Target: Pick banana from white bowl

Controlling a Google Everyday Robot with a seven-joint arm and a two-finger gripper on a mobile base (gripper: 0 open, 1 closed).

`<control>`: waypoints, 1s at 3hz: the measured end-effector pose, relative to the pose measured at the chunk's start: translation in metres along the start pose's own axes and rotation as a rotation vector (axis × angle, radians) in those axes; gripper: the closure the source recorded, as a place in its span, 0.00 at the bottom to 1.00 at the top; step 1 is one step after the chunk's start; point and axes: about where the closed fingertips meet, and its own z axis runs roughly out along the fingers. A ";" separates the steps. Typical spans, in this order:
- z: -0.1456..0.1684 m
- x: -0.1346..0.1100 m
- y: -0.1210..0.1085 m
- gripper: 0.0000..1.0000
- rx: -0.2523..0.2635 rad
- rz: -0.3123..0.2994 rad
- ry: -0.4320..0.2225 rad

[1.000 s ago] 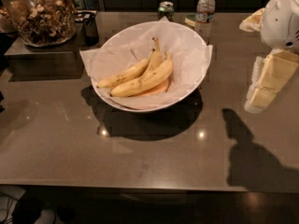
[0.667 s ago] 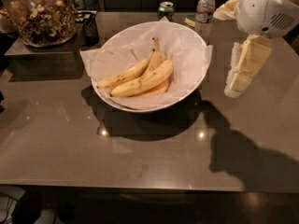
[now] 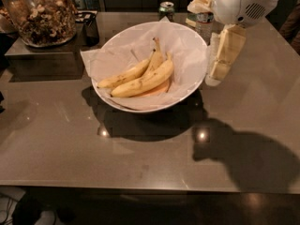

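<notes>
The white bowl (image 3: 187, 86), wide and lined with crumpled white paper, sits on the grey table (image 3: 70, 144) at centre. Three yellow bananas (image 3: 143, 78) lie together in it, stems pointing up and back. My gripper (image 3: 216, 74) hangs from the white arm at the upper right, its pale fingers pointing down just outside the bowl's right rim, above the table. It holds nothing that I can see.
A big glass jar of nuts (image 3: 40, 15) stands at the back left beside a dark holder (image 3: 90, 28). A green can (image 3: 166, 8) and a water bottle (image 3: 204, 26) stand behind the bowl. The arm's shadow falls on the table at front right.
The arm and gripper have moved left, from the table's right side up to the bowl's right rim. The view has not changed. The bananas have not moved.
</notes>
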 end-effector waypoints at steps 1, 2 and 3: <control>0.004 -0.003 -0.002 0.00 0.005 -0.002 -0.030; 0.029 -0.021 -0.014 0.00 -0.029 -0.036 -0.139; 0.056 -0.038 -0.026 0.00 -0.085 -0.072 -0.244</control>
